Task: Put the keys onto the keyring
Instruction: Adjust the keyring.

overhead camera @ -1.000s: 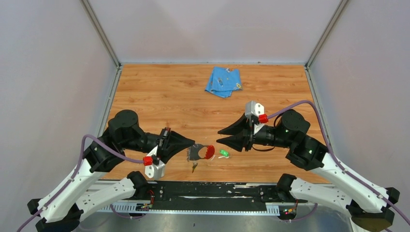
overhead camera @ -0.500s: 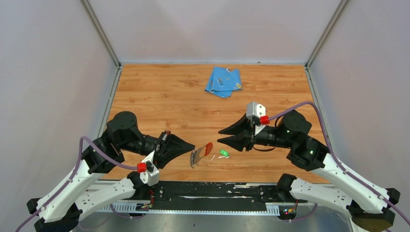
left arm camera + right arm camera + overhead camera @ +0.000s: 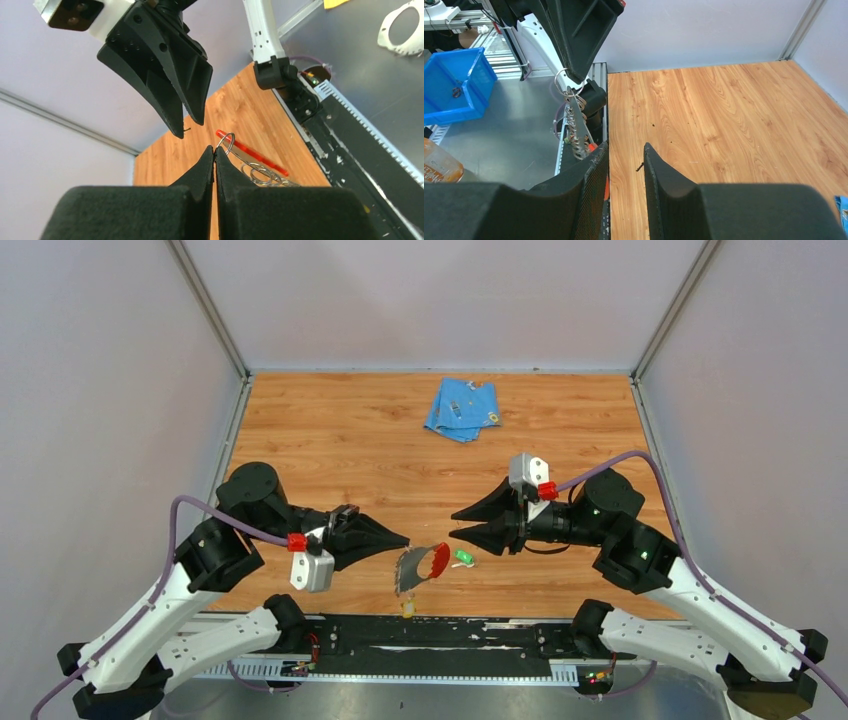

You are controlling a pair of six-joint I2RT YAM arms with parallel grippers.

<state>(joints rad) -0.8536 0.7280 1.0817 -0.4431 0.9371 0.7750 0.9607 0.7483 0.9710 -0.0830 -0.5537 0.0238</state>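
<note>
My left gripper [image 3: 403, 538] is shut on the wire loop of the keyring [image 3: 420, 566], a silvery piece with a red strip [image 3: 439, 558] that hangs tilted high above the table. In the left wrist view the jaws [image 3: 215, 148] pinch the ring [image 3: 226, 140], with the red strip [image 3: 251, 160] beyond. A small yellow key [image 3: 407, 608] shows below the keyring near the table's front edge. The green key [image 3: 462, 557] lies on the wood just right of the keyring. My right gripper [image 3: 453, 523] is open and empty, high above the table, facing the left gripper [image 3: 574, 35] and the hanging keyring [image 3: 576, 120].
A folded blue cloth [image 3: 463, 408] lies at the back centre of the wooden table [image 3: 330, 440]. A black rail [image 3: 440, 635] runs along the near edge. A blue bin [image 3: 454, 85] stands off the table, seen in the right wrist view.
My left gripper has lifted the keyring a little higher and rolled, so the keyring now hangs tilted. The yellow key has shifted toward the near edge. The right arm has barely moved.
</note>
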